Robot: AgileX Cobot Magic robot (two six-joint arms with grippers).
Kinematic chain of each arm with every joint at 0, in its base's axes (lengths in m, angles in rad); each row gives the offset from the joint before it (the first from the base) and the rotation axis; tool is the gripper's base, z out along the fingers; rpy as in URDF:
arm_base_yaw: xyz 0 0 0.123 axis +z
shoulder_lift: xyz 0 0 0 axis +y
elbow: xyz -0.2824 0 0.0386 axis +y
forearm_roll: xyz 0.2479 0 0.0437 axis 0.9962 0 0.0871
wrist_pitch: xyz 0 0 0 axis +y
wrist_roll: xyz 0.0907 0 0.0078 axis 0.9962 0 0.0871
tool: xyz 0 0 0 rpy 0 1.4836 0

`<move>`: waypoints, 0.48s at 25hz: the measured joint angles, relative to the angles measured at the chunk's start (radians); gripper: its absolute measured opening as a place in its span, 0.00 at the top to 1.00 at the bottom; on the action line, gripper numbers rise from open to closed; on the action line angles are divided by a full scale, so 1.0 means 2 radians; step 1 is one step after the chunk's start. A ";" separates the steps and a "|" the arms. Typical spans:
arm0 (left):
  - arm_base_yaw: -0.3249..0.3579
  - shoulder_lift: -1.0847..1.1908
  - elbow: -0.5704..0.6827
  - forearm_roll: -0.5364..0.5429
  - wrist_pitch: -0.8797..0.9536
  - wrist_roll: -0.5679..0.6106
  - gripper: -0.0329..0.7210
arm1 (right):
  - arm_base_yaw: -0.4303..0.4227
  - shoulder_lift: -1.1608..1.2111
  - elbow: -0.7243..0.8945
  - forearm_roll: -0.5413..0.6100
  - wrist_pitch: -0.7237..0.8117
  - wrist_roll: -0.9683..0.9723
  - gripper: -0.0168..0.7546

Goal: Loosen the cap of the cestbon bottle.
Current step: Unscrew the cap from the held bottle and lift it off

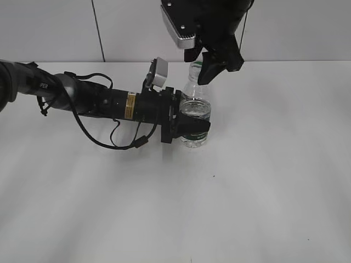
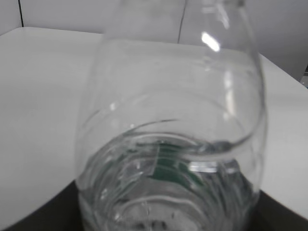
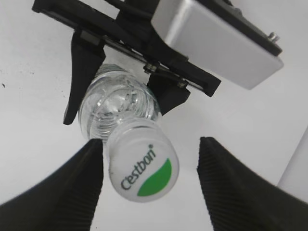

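The cestbon bottle (image 1: 195, 109), clear with a dark green label, stands upright on the white table. My left gripper (image 1: 189, 129) reaches in from the left and is shut on its lower body; in the left wrist view the bottle (image 2: 173, 144) fills the frame. The white cap (image 3: 143, 161) with a green mark sits on the neck and shows in the exterior view (image 1: 193, 67) too. My right gripper (image 3: 150, 178) hangs above it, open, with one finger on each side of the cap. The left finger is close against the cap; the right finger stands apart.
The white table (image 1: 247, 181) spreads around the bottle. A grey wall stands behind it. The left arm's cable (image 1: 118, 143) loops on the table beside the arm.
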 joint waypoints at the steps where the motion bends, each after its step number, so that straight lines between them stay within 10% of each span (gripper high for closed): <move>1: 0.000 0.000 0.000 0.000 0.000 0.000 0.42 | 0.000 0.000 0.000 0.002 0.000 0.007 0.36; 12: 0.000 0.000 0.000 0.000 0.000 0.000 0.42 | 0.000 -0.003 0.000 0.022 0.000 0.137 0.29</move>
